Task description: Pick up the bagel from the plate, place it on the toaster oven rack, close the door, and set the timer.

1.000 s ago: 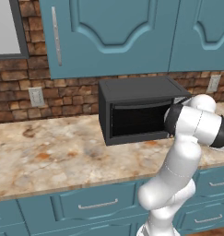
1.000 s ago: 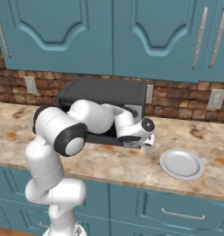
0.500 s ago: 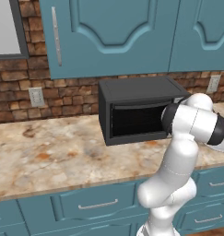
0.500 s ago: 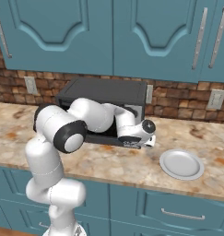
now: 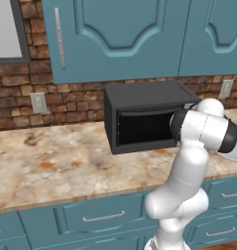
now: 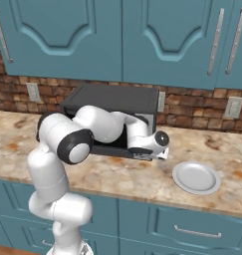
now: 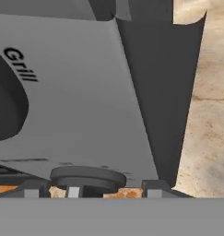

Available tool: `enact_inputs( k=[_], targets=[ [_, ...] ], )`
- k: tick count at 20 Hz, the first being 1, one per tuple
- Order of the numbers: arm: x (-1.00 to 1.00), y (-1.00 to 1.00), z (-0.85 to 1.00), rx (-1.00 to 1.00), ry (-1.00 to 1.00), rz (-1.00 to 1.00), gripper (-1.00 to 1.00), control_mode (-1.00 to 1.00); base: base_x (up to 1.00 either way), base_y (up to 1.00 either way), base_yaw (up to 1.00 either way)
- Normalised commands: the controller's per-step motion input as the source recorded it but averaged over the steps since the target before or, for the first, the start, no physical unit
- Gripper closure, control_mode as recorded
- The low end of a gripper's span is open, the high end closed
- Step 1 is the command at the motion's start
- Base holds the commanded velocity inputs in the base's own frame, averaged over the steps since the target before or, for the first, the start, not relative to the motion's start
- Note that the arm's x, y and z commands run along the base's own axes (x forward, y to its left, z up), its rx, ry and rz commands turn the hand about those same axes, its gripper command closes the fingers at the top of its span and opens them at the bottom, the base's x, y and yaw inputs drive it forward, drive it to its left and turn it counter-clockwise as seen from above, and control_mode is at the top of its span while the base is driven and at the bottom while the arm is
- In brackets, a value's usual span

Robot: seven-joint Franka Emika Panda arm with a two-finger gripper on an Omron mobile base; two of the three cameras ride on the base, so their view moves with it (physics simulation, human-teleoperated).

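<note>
The black toaster oven (image 5: 139, 100) stands on the counter against the brick wall. Its door (image 5: 142, 128) looks closed, upright across the front. My gripper (image 6: 145, 152) is at the oven's right front, close to the silver control panel (image 7: 81, 92). In the hand view the gripper (image 7: 96, 188) is open. A dark round knob (image 7: 88, 177) lies between its fingertips, with a gap on the right side. A second knob (image 7: 5, 103) sits by the word "Grill". The pale plate (image 6: 196, 177) lies bare to the right of the oven. The bagel and the toaster oven rack are hidden.
Teal wall cabinets (image 6: 142, 40) hang above the oven. Wall outlets (image 6: 233, 107) sit on the brick backsplash. The marble counter (image 5: 51, 166) stretches left of the oven, with drawers (image 6: 192, 229) below. My own arm (image 6: 97, 127) crosses in front of the oven door.
My hand has shifted slightly lower along the oven's right front, and the elbow moved a little. The jaws narrowed somewhat. The oven and the plate have not moved.
</note>
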Motion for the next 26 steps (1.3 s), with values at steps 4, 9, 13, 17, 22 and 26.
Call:
enact_inputs(
  k=[4,9,13,17,22,26],
  targets=[
    [0.02,-0.89,0.0,0.15,-0.03,0.18,1.0,-1.0,0.0,0.0,0.0],
    [0.0,-0.99,0.0,0.16,-0.02,0.2,1.0,-1.0,0.0,0.0,0.0],
    [0.0,-1.0,0.0,0.15,0.0,0.2,1.0,-1.0,0.0,0.0,0.0],
    [0.0,-1.0,-0.05,0.13,0.0,0.19,1.0,-1.0,0.0,0.0,0.0],
    [0.0,-0.76,-0.14,0.08,0.0,0.18,1.0,-1.0,0.0,0.0,0.0],
    [0.0,-0.85,-0.25,0.08,0.0,0.18,1.0,-1.0,0.0,0.0,0.0]
  ],
)
